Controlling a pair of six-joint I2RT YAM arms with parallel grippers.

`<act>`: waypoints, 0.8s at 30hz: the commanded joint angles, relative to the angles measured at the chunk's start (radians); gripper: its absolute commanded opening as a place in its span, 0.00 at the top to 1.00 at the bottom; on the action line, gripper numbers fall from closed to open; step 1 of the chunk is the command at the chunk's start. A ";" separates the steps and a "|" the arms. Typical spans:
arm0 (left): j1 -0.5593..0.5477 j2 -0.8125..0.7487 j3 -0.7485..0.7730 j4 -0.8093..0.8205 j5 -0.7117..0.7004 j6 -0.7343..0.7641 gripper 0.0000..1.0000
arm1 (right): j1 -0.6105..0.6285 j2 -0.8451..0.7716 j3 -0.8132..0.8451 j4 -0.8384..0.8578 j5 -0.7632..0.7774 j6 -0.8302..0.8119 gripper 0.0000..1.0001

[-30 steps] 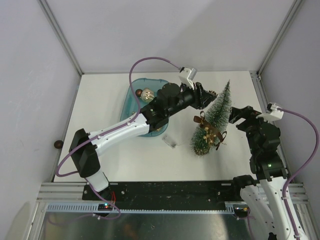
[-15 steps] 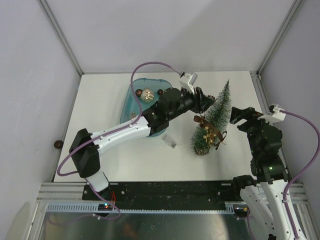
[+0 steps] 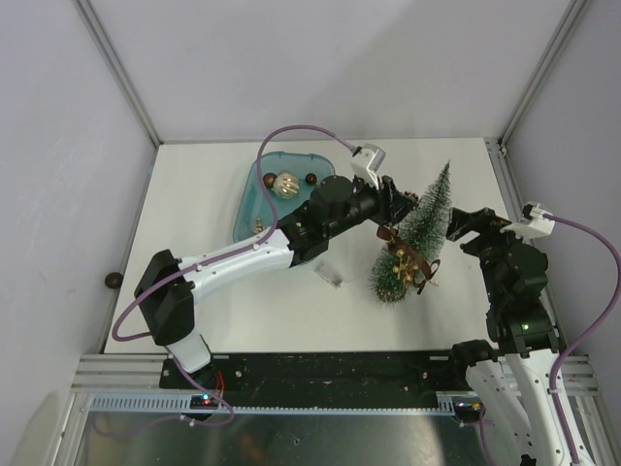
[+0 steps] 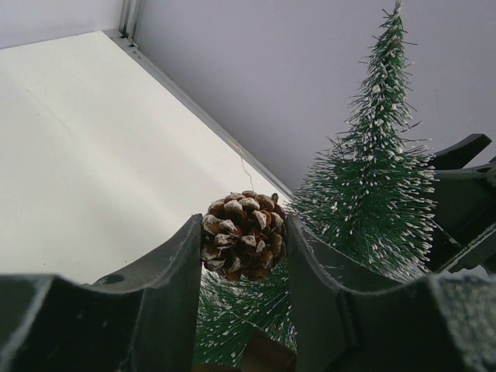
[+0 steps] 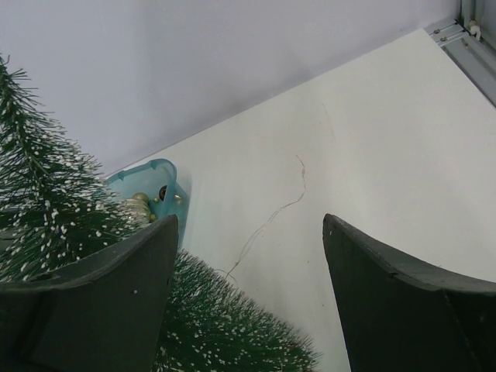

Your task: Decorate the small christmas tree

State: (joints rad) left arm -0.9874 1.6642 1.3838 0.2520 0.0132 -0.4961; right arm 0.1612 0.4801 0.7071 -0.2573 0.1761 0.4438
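Observation:
The small christmas tree [image 3: 425, 218] stands right of centre, dark green with frosty tips, and a gold and brown bow ornament [image 3: 408, 258] hangs on its lower part. My left gripper [image 3: 395, 200] reaches in from the left, close against the tree's upper half. In the left wrist view this gripper [image 4: 244, 232] is shut on a brown pinecone [image 4: 244, 236], with the tree [image 4: 376, 194] just behind and below it. My right gripper [image 3: 465, 225] hovers open on the tree's right side. Nothing lies between its fingers [image 5: 248, 225], and tree bristles [image 5: 225, 329] show beside the left finger.
A teal tray [image 3: 246, 209] left of the tree holds a clear gold ball [image 3: 285, 183] and small brown balls [image 3: 310, 179]. A small clear piece [image 3: 332, 276] lies on the table near the tree's base. A thin wire [image 5: 271, 218] trails across the table. A brown ball [image 3: 114, 281] sits beyond the left edge.
My left gripper has shifted slightly nearer and closer to the tree with the pinecone. The right arm has barely moved.

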 commanded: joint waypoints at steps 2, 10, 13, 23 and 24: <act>-0.014 -0.042 0.022 0.051 0.041 0.010 0.51 | -0.003 -0.011 0.027 0.022 0.015 -0.003 0.20; -0.014 -0.041 0.033 0.055 0.070 0.010 0.41 | -0.006 -0.018 0.028 0.021 0.022 -0.005 0.20; -0.014 -0.045 0.030 0.056 0.070 0.019 0.37 | -0.005 -0.018 0.028 0.020 0.022 -0.005 0.20; -0.015 -0.057 0.018 0.059 0.059 0.024 0.36 | -0.006 -0.022 0.027 0.021 0.023 -0.005 0.20; -0.015 -0.058 0.016 0.059 0.054 0.027 0.36 | -0.005 -0.023 0.027 0.020 0.023 -0.005 0.20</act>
State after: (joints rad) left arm -0.9913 1.6623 1.3838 0.2680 0.0654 -0.4881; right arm 0.1574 0.4698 0.7071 -0.2642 0.1864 0.4435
